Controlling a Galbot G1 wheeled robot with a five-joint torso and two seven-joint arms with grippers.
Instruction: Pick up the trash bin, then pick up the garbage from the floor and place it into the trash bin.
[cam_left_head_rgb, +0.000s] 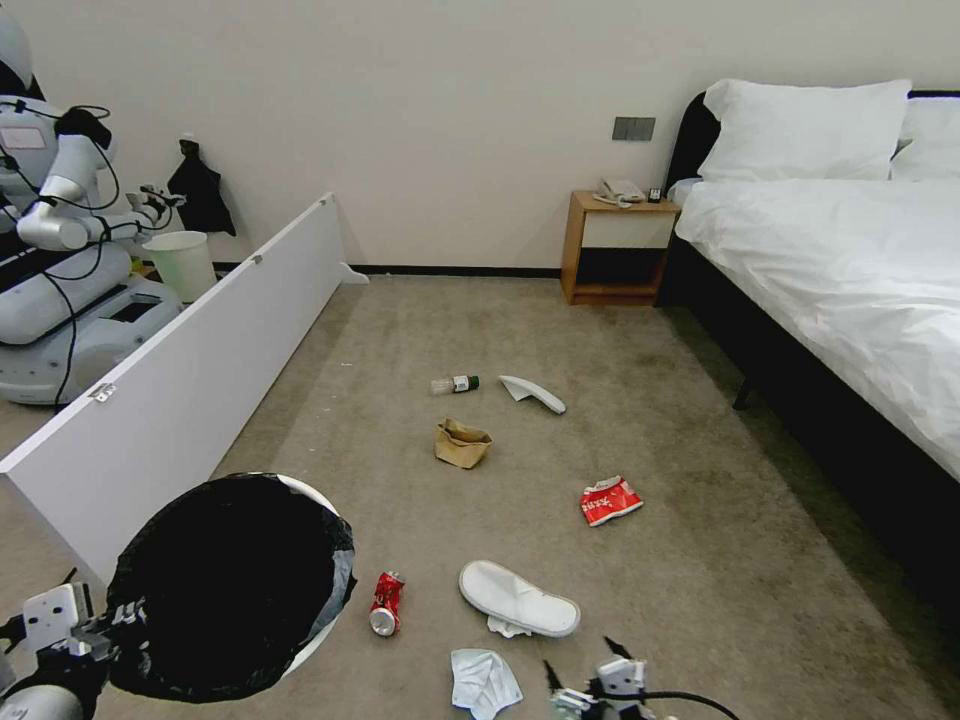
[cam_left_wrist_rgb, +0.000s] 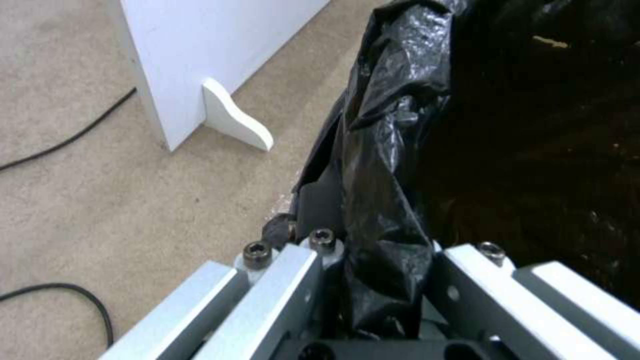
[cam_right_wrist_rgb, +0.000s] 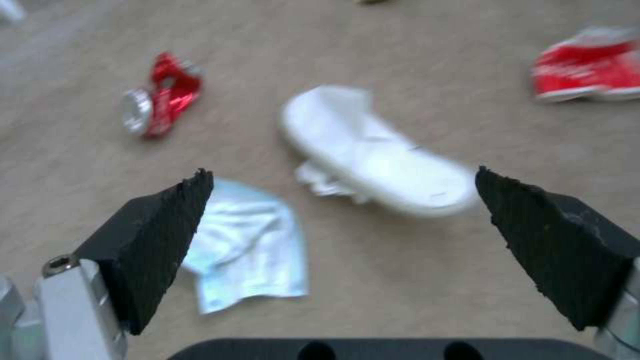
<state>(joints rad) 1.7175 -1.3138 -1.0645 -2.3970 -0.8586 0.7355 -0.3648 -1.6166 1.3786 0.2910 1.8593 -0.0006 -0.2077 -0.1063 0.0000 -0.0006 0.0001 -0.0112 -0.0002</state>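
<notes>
Now my left tool (cam_left_wrist_rgb: 373, 280) grips the trash bin (cam_left_head_rgb: 235, 585) rim while my right tool (cam_right_wrist_rgb: 343, 220) hangs open near the tissue (cam_right_wrist_rgb: 247, 255); pinching its raised crumple should work best.

Black-lined trash bin (cam_left_head_rgb: 235, 585) at left gripper (cam_left_head_rgb: 95, 628), apparently gripped, crushed can (cam_left_head_rgb: 386, 604), slipper (cam_left_head_rgb: 518, 598) on carpet (cam_left_head_rgb: 700, 560)

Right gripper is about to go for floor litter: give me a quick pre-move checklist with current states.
1. Left gripper clamped on the trash bin rim and liner: ok.
2. Bin mouth open, facing up: ok.
3. Right gripper open, nothing held: ok.
4. Tissue and slipper on the carpet below it, unobstructed: ok.
5. Crushed can clear of the bin: ok.
6. Grip firmness on the bin: cannot tell.
</notes>
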